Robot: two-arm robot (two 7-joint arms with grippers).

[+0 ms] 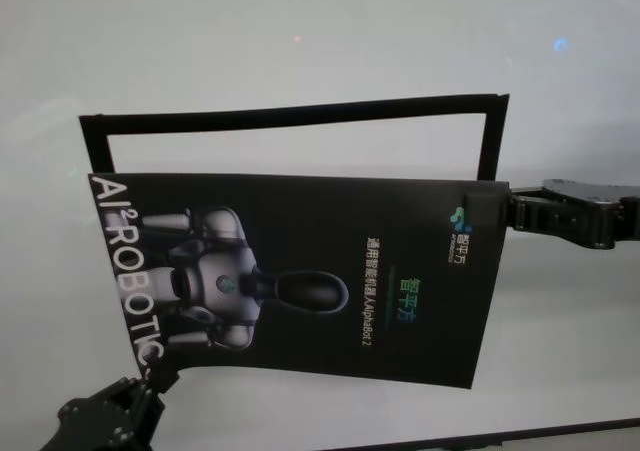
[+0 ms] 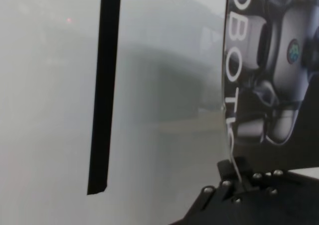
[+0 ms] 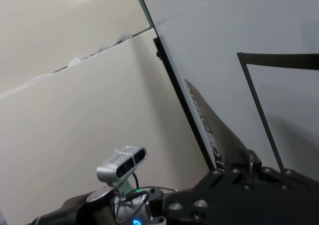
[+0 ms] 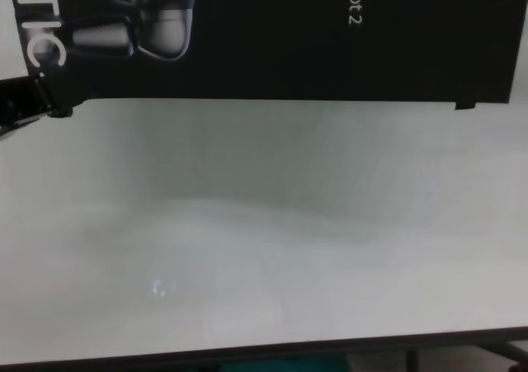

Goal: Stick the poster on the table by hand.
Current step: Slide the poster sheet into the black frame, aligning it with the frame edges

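Note:
The poster [image 1: 300, 271], a black glossy sheet with a grey-white robot picture and white lettering, hangs just above the white table [image 1: 300, 31]. My left gripper [image 1: 150, 376] is shut on its near-left corner, by the lettering. On the far right, my right gripper [image 1: 485, 209] is shut on the poster's far-right corner. In the left wrist view the fingers [image 2: 234, 181] pinch the poster [image 2: 279, 60] edge. The right wrist view shows the sheet [image 3: 212, 135] edge-on above that gripper [image 3: 249, 167]. The chest view has the poster [image 4: 289, 34] lifted off the table [image 4: 264, 248], with the left gripper [image 4: 33, 100] at its corner.
Narrow black tape strips [image 1: 300, 114] form a three-sided frame on the table behind the poster, with one side [image 2: 104, 85] showing in the left wrist view. The table's dark front edge [image 4: 264, 347] runs along the bottom of the chest view.

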